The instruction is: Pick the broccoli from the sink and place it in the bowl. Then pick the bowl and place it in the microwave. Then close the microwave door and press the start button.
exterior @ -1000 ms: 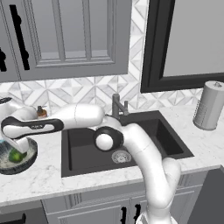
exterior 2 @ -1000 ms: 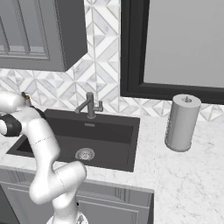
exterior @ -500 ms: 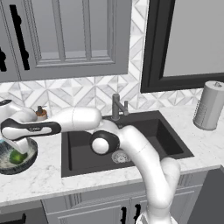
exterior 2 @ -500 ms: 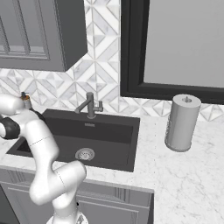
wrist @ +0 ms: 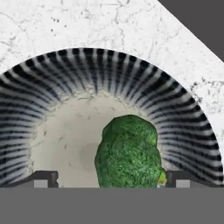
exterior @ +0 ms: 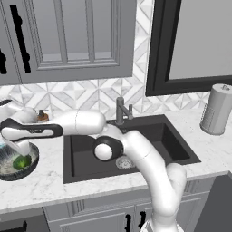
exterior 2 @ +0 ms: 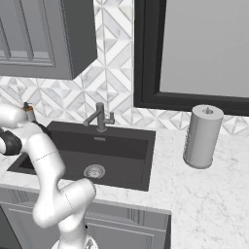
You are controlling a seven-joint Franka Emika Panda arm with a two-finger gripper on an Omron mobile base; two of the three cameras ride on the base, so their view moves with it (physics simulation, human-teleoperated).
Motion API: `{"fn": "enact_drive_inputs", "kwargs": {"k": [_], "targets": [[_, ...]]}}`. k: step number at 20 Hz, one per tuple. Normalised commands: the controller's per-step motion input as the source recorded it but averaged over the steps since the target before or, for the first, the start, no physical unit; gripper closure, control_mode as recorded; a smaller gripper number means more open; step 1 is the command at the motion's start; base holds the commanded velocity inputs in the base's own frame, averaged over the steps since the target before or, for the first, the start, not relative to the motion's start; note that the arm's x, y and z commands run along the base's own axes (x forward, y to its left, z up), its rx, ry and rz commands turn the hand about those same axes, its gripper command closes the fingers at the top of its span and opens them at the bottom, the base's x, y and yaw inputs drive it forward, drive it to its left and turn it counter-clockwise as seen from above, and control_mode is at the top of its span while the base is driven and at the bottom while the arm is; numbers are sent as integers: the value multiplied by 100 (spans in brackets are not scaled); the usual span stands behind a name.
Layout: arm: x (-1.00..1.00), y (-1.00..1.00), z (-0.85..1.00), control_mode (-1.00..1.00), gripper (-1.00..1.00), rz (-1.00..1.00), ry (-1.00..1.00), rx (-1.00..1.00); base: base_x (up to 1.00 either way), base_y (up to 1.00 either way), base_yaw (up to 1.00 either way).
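The bowl (exterior: 6,164) stands on the counter left of the sink (exterior: 136,145), its streaked wall (wrist: 131,74) ringing a cream inside. The bright green broccoli (wrist: 127,153) lies in it, also seen as a green lump (exterior: 20,161) in the left base view. My gripper (exterior: 18,148) hangs just over the bowl at the end of the arm stretched far left. It is open (wrist: 111,179), its fingertips (wrist: 43,178) standing wide on either side of the broccoli. The sink (exterior 2: 112,151) holds nothing but its drain. The microwave and its door are out of view.
A grey faucet (exterior: 121,110) rises behind the sink. A small bottle (exterior: 42,116) stands by the backsplash behind the bowl. A paper towel roll (exterior: 216,109) stands on the counter at the right, under a black-framed panel (exterior: 195,41). Grey cabinets (exterior: 68,36) hang above.
The jaws have spread wide over the last second and let go of the broccoli, which now rests in the bowl. The arm has barely shifted.
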Motion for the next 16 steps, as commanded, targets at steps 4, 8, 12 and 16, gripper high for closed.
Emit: {"fn": "enact_drive_inputs", "kwargs": {"k": [4, 8, 12, 16], "targets": [[-1, -56, 21, -100, -100, 12, 0, 13, 0, 0, 0], [-27, -56, 2, -100, -100, 13, 0, 10, 0, 0, 0], [-49, -57, 2, -100, -100, 15, 0, 8, 0, 0, 0], [-24, -56, 6, -100, -100, 9, -4, 19, 0, 0, 0]]}}
